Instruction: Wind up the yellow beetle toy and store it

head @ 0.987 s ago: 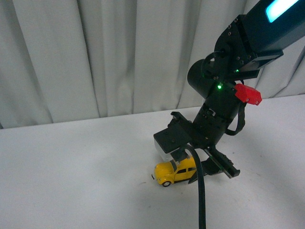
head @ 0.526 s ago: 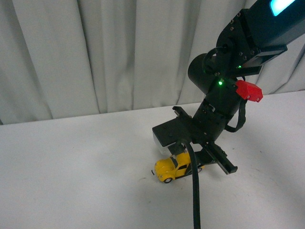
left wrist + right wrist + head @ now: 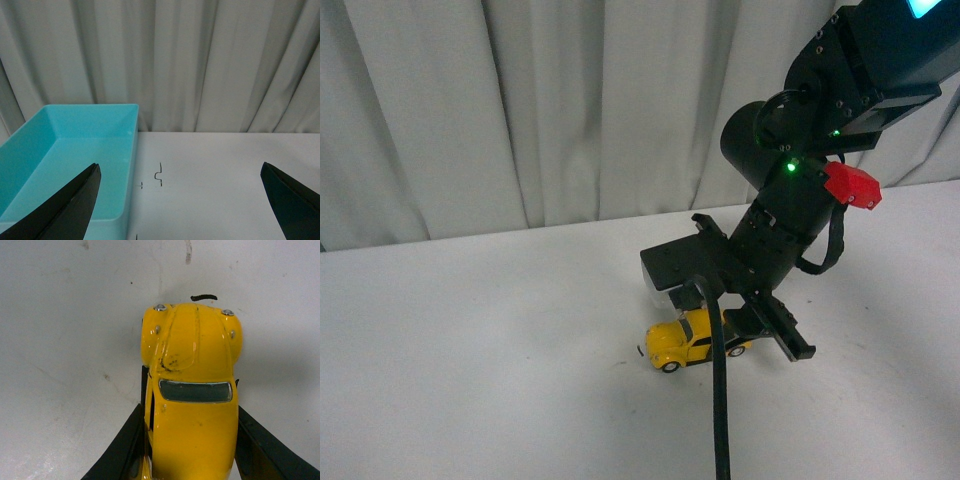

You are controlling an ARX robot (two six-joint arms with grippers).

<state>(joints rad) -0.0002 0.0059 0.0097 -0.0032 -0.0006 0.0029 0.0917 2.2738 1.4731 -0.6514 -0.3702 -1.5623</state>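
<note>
Fingers (image 3: 125, 450) of the right claw (image 3: 189, 412) press against both flanks of the yellow beetle toy (image 3: 192, 390), clenched on it behind the doors, with the bonnet and windscreen poking out ahead of the tips. The bonnet carries dark scuffs, and a short black mark (image 3: 204, 297) lies on the white surface (image 3: 470, 350) just ahead of the toy's nose. From the front, the toy stands on its wheels on the surface, nose toward the robot's left, with the right arm (image 3: 790, 200) slanting down over its roof and a black cable (image 3: 720, 420) crossing its rear half. Pale curtains (image 3: 520, 120) hang well behind the toy. The left claw (image 3: 178, 167) is released, its dark fingers spread wide, facing a teal bin (image 3: 85, 106); where that bin sits relative to the toy cannot be told.
</note>
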